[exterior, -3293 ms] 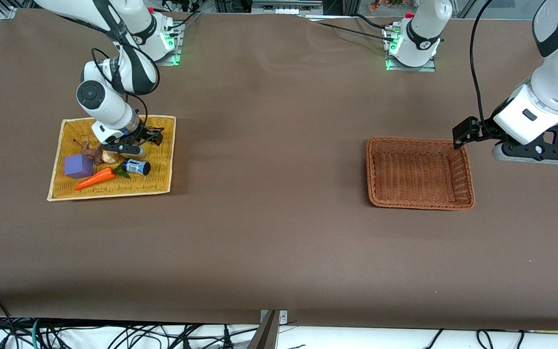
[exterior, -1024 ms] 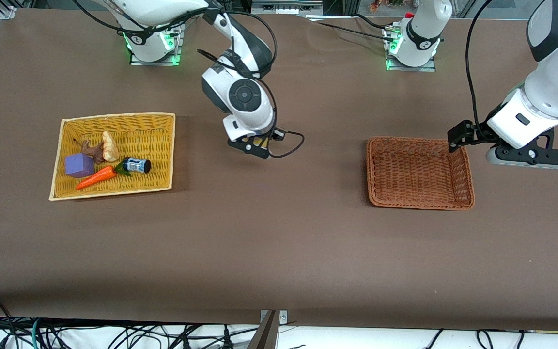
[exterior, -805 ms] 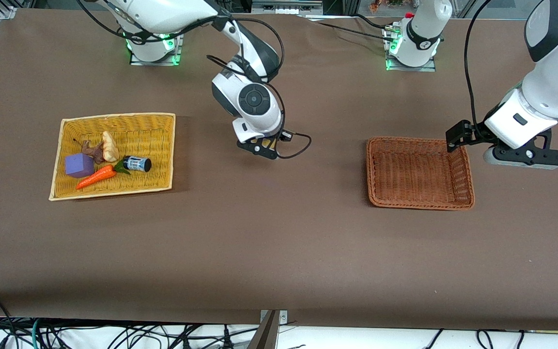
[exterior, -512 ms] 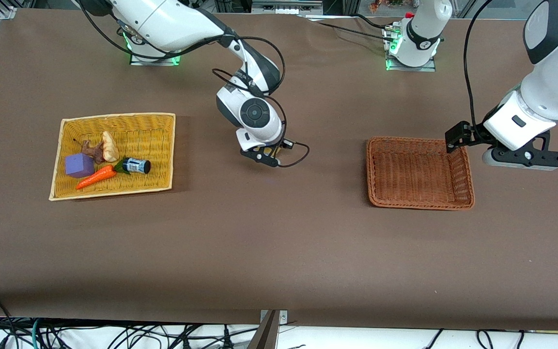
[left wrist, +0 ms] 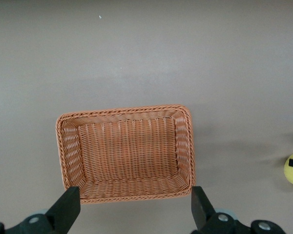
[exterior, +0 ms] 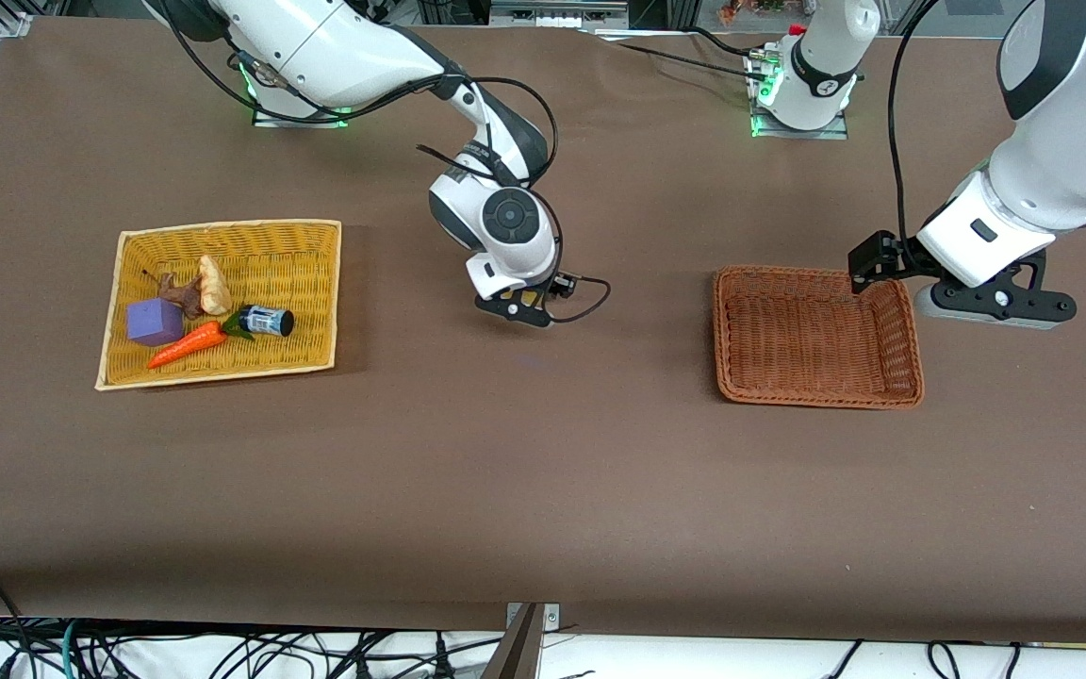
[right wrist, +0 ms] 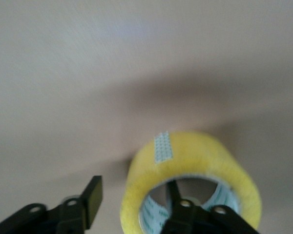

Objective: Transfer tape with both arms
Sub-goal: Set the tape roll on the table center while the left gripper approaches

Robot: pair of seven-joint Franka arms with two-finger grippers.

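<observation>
Your right end effector (exterior: 517, 306) is opening and letting the tape (right wrist: 190, 168) go, with one finger (right wrist: 178, 202) inside the roll's hollow centre and the other (right wrist: 90, 197) outside its yellow wall. In the front view only a sliver of yellow shows under the wrist. The end effector is in the air over bare tabletop (exterior: 543, 490) about midway between the two end edges, closer to the edge where the bases stand than to the front camera's edge. A black cable (exterior: 585, 302) loops off that wrist.

Your left end effector (exterior: 981, 306) hangs with its fingers (left wrist: 66, 209) spread wide apart and nothing between them, over the brown basket (exterior: 816, 335), right at the basket's rim on the side toward the left arm's end edge. The basket's woven floor shows bare in the left wrist view.

Toward the right arm's end edge you have the yellow tray (exterior: 312, 283), which holds a purple cube (exterior: 153, 322), a carrot (exterior: 187, 346), a small dark bottle (exterior: 266, 322), a pale cone-shaped piece (exterior: 214, 286) and a brown lump (exterior: 181, 294).
</observation>
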